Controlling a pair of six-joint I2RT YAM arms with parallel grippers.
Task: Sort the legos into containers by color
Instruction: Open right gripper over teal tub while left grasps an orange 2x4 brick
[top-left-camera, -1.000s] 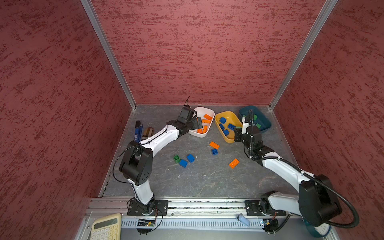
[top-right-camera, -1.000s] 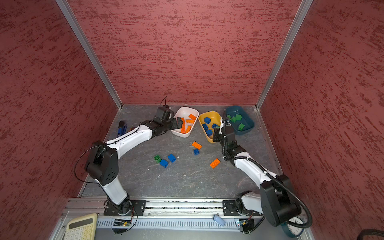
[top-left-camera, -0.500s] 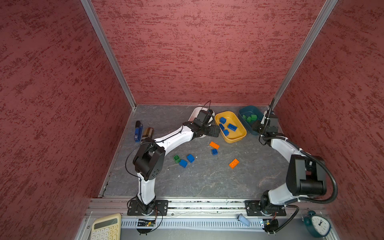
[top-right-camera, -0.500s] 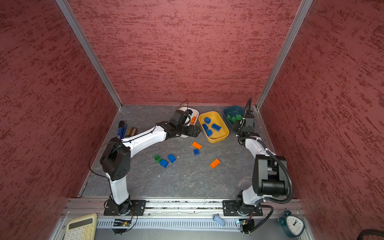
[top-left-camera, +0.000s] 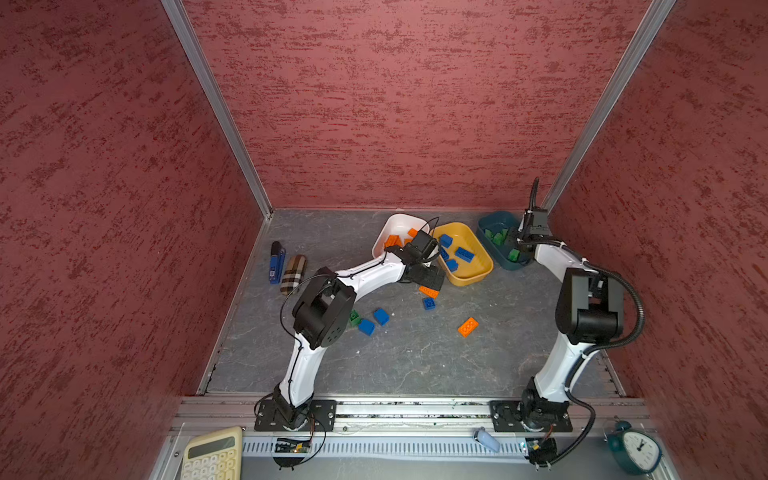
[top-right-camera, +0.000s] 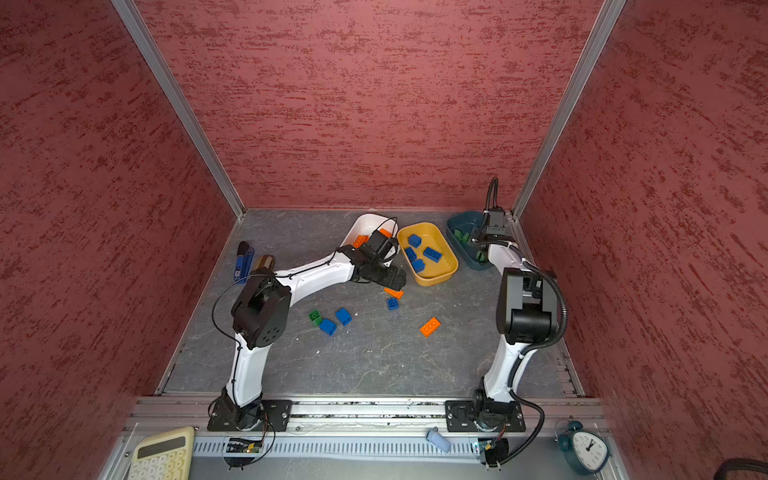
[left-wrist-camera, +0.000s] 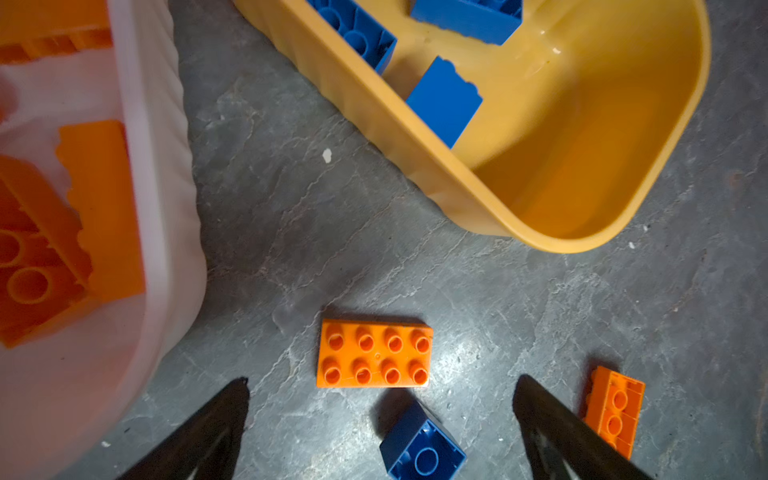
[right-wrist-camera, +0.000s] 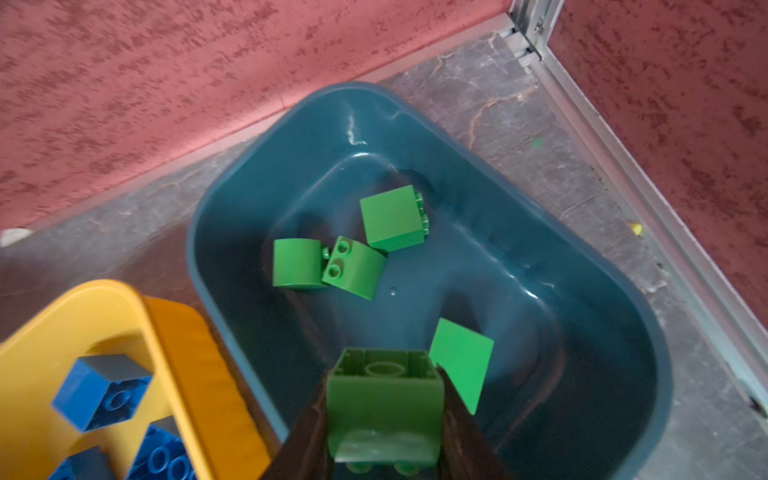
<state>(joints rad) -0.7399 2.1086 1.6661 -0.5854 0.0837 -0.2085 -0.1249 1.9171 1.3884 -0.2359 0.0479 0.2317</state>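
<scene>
My right gripper is shut on a green brick, held over the dark teal tub, where several green bricks lie. In both top views it hangs at the tub's near right side. My left gripper is open, just above the table between the white tub of orange bricks and the yellow tub of blue bricks. Ahead of its fingertips lies a flat orange brick; a blue brick sits between the fingers and another orange brick beside one finger.
Two blue bricks and a green one lie loose mid-table left. A blue-and-black stapler-like object and a plaid case sit by the left wall. Red walls enclose the table. A calculator and a clock stand in front.
My right arm swung from the yellow tub's front to the teal tub, carrying the green brick. My left gripper came off the white tub and down toward the orange brick.
</scene>
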